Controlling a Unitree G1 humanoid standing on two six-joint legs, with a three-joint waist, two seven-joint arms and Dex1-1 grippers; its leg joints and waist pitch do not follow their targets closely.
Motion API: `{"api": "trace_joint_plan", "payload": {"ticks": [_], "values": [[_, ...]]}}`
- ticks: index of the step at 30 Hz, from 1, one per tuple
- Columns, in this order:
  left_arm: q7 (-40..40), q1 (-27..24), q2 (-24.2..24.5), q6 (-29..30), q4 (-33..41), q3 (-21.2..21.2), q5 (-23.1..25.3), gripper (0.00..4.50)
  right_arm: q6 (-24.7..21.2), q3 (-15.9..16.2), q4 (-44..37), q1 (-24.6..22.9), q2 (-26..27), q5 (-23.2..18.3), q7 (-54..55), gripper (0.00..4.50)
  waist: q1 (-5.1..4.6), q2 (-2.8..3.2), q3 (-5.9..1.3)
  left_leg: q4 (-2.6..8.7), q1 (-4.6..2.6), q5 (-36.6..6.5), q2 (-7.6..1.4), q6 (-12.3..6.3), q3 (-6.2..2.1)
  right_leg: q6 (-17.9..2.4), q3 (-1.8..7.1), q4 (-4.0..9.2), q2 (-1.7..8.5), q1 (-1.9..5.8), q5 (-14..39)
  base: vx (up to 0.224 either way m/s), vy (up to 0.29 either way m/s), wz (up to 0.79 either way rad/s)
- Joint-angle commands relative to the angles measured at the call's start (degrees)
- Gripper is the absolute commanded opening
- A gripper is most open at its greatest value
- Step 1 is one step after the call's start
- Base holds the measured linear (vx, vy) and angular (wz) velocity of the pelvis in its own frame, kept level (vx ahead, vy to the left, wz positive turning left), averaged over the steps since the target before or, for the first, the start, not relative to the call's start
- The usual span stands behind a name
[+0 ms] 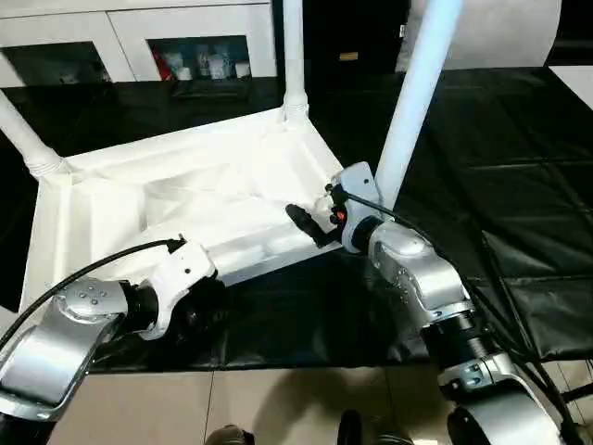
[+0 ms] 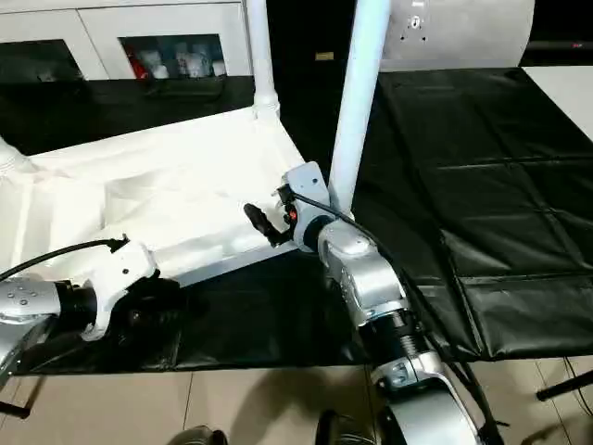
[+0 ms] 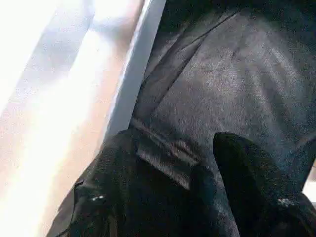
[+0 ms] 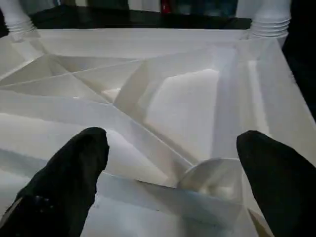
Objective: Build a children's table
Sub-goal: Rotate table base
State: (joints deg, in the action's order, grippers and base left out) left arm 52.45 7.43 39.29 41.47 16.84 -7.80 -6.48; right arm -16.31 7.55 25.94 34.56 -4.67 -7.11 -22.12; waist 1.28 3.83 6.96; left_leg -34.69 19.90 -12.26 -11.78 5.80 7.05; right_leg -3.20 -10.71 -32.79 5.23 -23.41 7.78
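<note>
While right gripper jaws gape at table, left's stand apart.

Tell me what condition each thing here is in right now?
Table top: upside down on the black cover, ribbed underside up.
Far legs: two standing upright in corner sockets.
Near leg: upright at the corner beside the right end effector.
Right end effector: wide open, empty.
Left end effector: partly open, empty, by the table's rim.

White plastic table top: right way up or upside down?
Upside down: the white plastic table top shows its ribbed underside, and white round legs rise from corner sockets.
</note>
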Motion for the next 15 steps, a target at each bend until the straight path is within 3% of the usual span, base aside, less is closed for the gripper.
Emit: {"api": "trace_joint_plan", "payload": {"ticks": [1,5,10,15], "values": [[-0.44,-0.67,0.42,0.72,1.18,-0.25,0.24,2.79,1.29,-2.50,1.85,0.97,-0.89,0.12,1.56,4.50,-0.19,0.56,-4.78,3.90,0.20,-10.04,-0.89,-3.37,0.58,-6.71,4.06,3.83,3.38,4.07,21.40,0.000,0.000,0.00],[-2.65,-0.36,0.31,0.05,0.33,-0.21,0.98,2.79,3.87,-5.53,5.22,2.43,-2.36,0.40,4.68,4.50,0.41,0.51,-4.56,3.80,-0.62,-12.97,-0.54,-2.83,0.91,-4.86,4.20,4.68,3.22,3.46,27.07,0.000,0.000,0.00],[-5.04,0.84,0.22,-2.33,-2.31,-0.86,3.52,2.79,5.70,-9.67,8.23,3.46,-6.26,0.07,7.74,4.50,0.50,0.48,-4.76,3.84,-0.61,-13.67,-0.51,-3.10,0.88,-4.76,4.25,4.48,3.06,3.53,26.37,0.000,0.000,0.00],[-6.70,1.42,-0.39,-3.31,-3.55,-0.74,3.94,2.79,7.19,-11.82,10.62,3.91,-9.51,-0.07,7.94,4.50,0.98,0.49,-5.21,3.54,-0.46,-10.80,-0.45,-3.83,1.16,-5.91,4.44,4.10,2.98,3.57,23.40,0.000,0.000,0.00]]}}
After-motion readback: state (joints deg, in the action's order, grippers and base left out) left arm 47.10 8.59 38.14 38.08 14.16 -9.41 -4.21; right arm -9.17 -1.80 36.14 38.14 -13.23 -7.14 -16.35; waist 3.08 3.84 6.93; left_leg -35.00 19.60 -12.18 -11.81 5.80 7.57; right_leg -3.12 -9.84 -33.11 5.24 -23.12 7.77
